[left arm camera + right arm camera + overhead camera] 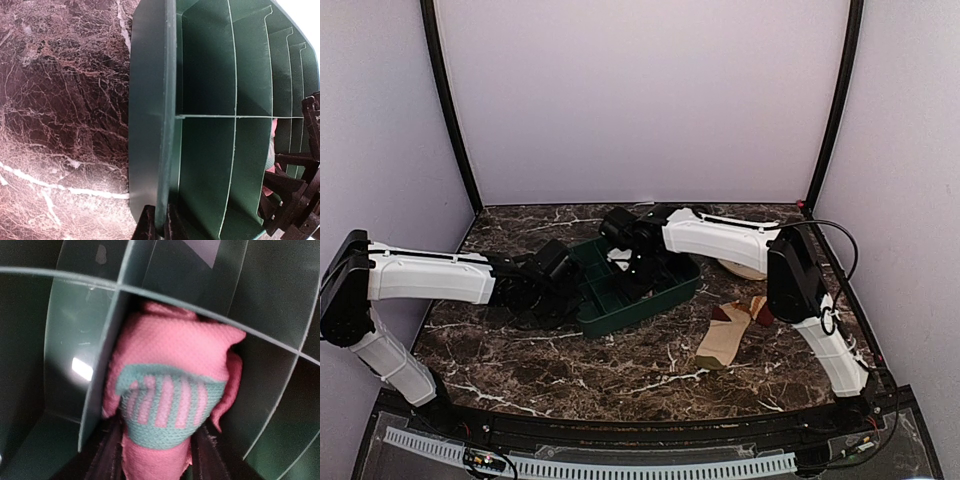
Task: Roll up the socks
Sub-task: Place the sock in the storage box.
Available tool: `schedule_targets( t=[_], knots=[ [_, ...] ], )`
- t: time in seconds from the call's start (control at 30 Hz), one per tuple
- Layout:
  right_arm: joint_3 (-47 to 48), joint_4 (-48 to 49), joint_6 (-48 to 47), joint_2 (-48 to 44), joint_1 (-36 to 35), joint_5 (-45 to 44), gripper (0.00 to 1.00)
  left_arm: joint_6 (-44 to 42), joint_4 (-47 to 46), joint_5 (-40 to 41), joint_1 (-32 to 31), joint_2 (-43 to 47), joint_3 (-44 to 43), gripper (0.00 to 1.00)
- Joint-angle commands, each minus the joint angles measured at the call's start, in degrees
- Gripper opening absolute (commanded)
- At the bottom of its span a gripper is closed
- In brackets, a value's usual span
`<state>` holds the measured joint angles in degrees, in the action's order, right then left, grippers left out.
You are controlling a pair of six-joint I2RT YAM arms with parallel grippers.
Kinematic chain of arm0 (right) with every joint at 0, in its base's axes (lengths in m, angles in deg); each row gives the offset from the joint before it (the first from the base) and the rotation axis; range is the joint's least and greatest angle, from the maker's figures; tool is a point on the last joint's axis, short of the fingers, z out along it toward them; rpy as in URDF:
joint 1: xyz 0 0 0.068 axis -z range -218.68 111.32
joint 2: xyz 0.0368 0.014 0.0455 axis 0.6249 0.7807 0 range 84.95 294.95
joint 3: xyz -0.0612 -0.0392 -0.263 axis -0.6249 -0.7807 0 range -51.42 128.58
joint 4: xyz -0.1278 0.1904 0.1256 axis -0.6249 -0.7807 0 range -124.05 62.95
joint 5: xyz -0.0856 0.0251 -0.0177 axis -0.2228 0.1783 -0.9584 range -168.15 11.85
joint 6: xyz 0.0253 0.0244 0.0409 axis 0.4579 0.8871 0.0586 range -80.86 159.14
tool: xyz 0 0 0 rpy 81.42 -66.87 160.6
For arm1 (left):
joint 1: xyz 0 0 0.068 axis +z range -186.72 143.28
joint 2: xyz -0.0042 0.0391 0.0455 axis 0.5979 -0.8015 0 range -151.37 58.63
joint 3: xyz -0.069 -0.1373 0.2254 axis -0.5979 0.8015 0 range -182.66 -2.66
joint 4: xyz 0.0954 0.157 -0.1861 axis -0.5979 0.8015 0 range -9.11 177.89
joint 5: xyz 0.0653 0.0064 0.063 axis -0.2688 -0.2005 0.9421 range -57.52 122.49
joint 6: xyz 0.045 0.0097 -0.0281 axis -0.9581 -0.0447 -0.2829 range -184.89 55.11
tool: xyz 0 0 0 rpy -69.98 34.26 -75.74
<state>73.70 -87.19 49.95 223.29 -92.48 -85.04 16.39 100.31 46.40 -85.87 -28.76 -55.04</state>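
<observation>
Lavender walls close in a dark marble desk (620, 370), with a green tray (620, 318) of divided compartments at its middle. The left claw (159, 222) is clamped shut on the tray's near rim, one finger on each side of the wall, pinning the tray in place. The right claw (156, 455) reaches down into one compartment, where the pink sock (170, 360) sits as a bunched bundle, its teal striped patch facing up. Which compartment this is, the views do not make plain. A dark finger stands on either side of the bundle. I cannot tell whether they are pressing the fabric or have let go of it.

The tan sock (725, 338) lies flat and unrolled on the desk to the right of the tray, well apart from both claws.

The step in hand looks like leaving the pink bundle in the tray. To do it well, the right fingers should spread until they are clear of the knit, then rise straight up between the dividers. A sideways pull could snag the fabric and undo the roll, or drag it over a partition. The left claw's grip on the rim is worth holding until the right claw is out, since the light tray would otherwise shift. About half the task appears to remain.
</observation>
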Motion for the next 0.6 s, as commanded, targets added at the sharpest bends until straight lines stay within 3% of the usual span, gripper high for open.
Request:
schedule_targets(
  t=[0.0,0.57],
  knots=[
    [-1.8,-4.4,-1.5,-0.7,1.9,-5.3,0.46,0.8,2.5,-6.7,-0.7,-0.3,2.3,0.04],
    [-6.3,4.2,-0.4,-11.8,2.1,-6.0,0.48,1.0,4.8,-4.5,-0.7,-1.1,0.5,0.05]
  ],
)
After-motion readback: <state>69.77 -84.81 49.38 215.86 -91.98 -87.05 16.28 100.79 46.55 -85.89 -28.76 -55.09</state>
